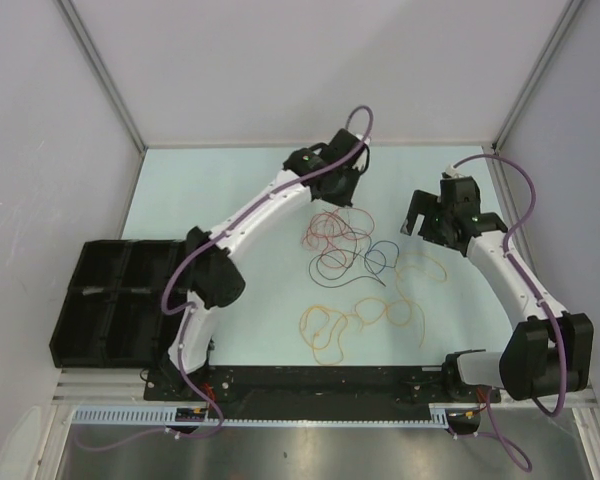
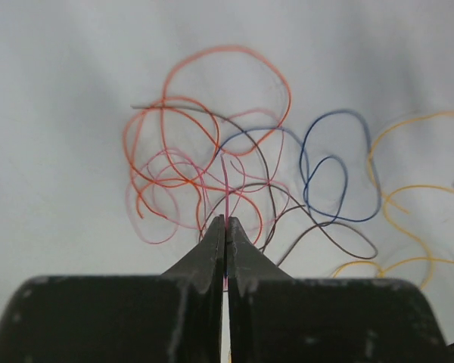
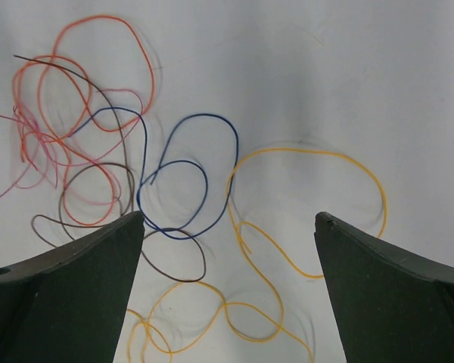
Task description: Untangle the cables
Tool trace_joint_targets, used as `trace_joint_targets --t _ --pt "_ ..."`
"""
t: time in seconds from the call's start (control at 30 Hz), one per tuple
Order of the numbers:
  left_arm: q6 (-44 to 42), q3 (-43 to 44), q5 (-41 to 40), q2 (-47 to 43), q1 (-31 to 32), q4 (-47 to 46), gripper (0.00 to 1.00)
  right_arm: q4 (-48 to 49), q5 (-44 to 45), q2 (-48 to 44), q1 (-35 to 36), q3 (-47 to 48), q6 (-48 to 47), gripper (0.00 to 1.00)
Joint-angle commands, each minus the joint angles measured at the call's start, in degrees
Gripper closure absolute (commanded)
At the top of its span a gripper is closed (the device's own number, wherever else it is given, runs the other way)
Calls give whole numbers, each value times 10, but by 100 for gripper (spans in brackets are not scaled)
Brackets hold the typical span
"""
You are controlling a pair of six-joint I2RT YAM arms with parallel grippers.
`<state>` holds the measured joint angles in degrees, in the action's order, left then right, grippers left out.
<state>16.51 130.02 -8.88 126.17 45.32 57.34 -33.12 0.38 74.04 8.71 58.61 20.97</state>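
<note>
We are pinching a pinkish-red cable [image 2: 225, 189] in the closed left claw [image 2: 225, 227] at the far side of the tangle [image 1: 340, 240] in the middle of the surface [image 1: 230, 180], while the right claw [image 3: 229, 219] is hovering wide open above the blue cable [image 3: 235, 147] and yellow cable [image 3: 310, 150], so next we are probably needing to draw that strand slowly free.
</note>
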Motion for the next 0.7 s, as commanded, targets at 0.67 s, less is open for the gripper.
trace_joint_targets --t 0.67 --pt "-102 -28 -236 -532 -32 -96 100 -13 -137 28 41 65 106 8"
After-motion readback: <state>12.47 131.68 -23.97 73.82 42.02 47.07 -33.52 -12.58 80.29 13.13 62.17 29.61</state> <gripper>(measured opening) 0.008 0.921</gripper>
